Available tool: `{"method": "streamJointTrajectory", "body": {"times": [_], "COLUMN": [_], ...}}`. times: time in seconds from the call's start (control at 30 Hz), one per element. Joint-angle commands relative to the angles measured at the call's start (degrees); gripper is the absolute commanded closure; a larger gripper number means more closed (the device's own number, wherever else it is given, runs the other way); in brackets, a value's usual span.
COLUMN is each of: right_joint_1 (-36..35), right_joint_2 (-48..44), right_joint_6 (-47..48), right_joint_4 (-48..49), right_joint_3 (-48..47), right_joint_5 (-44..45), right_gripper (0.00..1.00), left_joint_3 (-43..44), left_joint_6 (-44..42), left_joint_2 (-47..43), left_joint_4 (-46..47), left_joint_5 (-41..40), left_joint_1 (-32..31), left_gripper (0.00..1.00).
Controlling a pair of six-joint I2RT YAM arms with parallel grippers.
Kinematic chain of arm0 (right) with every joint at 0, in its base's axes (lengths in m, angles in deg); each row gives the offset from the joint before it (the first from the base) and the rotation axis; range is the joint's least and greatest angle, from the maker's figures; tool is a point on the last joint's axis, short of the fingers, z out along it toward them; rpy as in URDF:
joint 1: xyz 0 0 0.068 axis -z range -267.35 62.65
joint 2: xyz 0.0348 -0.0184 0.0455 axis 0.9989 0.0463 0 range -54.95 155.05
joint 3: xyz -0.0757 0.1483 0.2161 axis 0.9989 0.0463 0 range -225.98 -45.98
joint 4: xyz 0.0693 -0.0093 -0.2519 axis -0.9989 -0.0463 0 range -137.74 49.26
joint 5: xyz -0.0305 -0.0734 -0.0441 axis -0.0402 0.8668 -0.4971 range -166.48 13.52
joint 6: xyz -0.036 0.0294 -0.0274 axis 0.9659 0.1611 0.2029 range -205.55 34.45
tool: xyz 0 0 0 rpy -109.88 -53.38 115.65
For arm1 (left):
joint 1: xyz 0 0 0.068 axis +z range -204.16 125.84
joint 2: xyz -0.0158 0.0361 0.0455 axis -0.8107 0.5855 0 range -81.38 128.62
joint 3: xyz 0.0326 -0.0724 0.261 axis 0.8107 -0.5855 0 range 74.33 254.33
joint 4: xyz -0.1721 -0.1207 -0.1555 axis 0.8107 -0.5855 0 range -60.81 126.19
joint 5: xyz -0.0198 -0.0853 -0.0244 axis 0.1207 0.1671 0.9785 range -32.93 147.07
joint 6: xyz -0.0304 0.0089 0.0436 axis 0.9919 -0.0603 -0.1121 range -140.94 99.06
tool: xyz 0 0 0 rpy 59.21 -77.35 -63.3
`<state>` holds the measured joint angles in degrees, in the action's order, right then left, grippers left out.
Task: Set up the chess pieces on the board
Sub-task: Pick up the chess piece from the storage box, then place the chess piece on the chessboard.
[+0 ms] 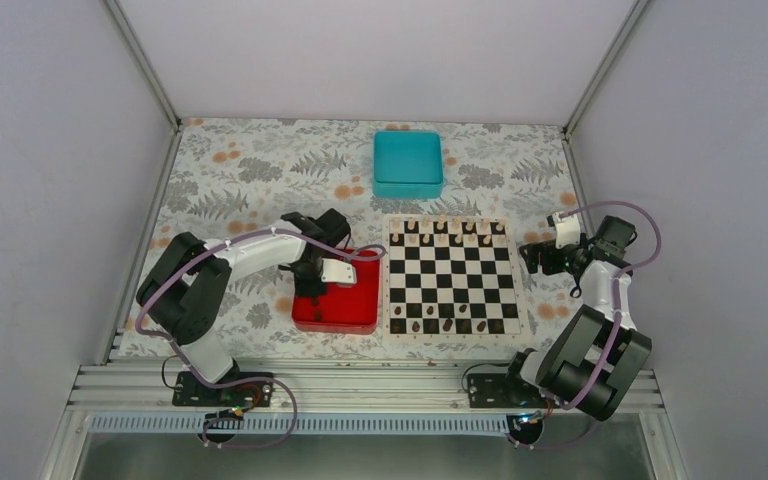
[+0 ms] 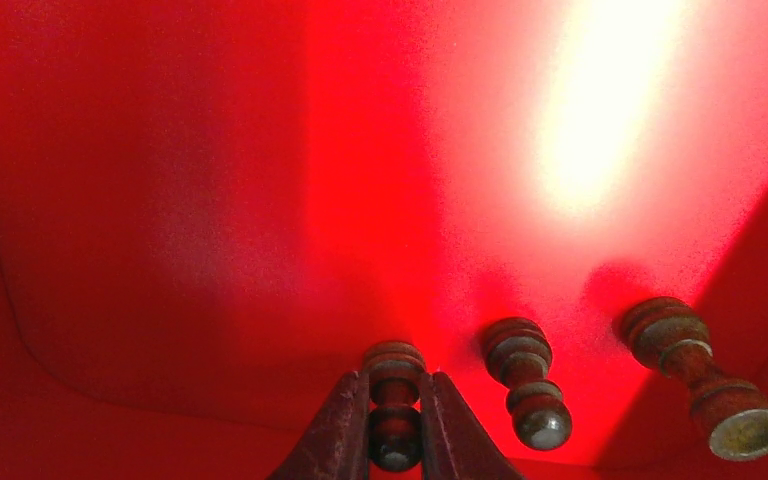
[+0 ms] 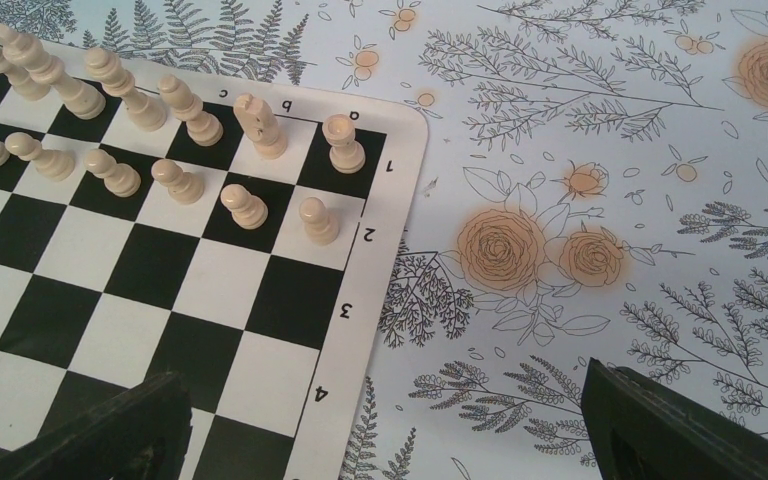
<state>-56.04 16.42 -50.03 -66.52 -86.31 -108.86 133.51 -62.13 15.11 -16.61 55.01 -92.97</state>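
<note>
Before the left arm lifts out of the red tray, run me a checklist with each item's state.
1. Left jaws shut on the held dark piece: ok.
2. Neighbouring piece and far piece clear of the jaws: ok, both lie apart on the red tray floor.
3. Right jaws open, at the right edge of the board, away from the tray: ok.
4. Target square among the set dark pieces: cannot tell, too small in the top view.
</note>
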Motion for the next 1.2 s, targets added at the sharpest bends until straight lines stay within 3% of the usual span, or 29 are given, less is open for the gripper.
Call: {"method": "streamJointTrajectory", "body": {"times": [0.0, 0.23, 0.43, 0.63, 0.9, 1.03, 1.17], "right_joint_1": [0.7, 0.9, 1.1, 3.3, 8.4, 11.8, 14.2], "right_joint_2": [-0.6, -2.1, -2.0, -3.0, -4.1, -4.2, -4.2], "right_joint_6": [0.6, -0.2, -1.2, -2.8, -4.2, -4.1, -3.9], "right_joint_4": [0.1, 0.4, 1.1, 1.9, 2.5, 2.5, 2.2], "right_joint_3": [1.0, 0.6, 0.1, -0.9, -2.4, -2.4, -2.3], "right_joint_5": [-1.2, -0.7, 0.3, 1.2, 1.2, -0.3, -1.6], "right_gripper": [0.0, 0.0, 0.0, 0.0, 0.0, 0.0, 0.0], "left_joint_3": [1.2, 8.7, 27.8, 47.4, 83.3, 90.8, 89.7], "left_joint_6": [-0.1, 0.8, 1.6, 1.1, -2.4, -4.3, -4.6], "left_joint_2": [0.4, -1.1, 1.9, 14.9, 40.8, 47.2, 48.9], "left_joint_4": [-1.1, -7.0, -14.2, -17.3, -24.9, -23.8, -20.2], "left_joint_5": [0.5, -1.3, -1.5, 0.0, 1.8, 0.3, -0.6], "left_joint_1": [0.4, 0.1, -4.3, -14.4, -22.9, -26.9, -30.2], "left_gripper": [0.9, 0.91, 0.91, 0.9, 0.9, 0.9, 0.9]}}
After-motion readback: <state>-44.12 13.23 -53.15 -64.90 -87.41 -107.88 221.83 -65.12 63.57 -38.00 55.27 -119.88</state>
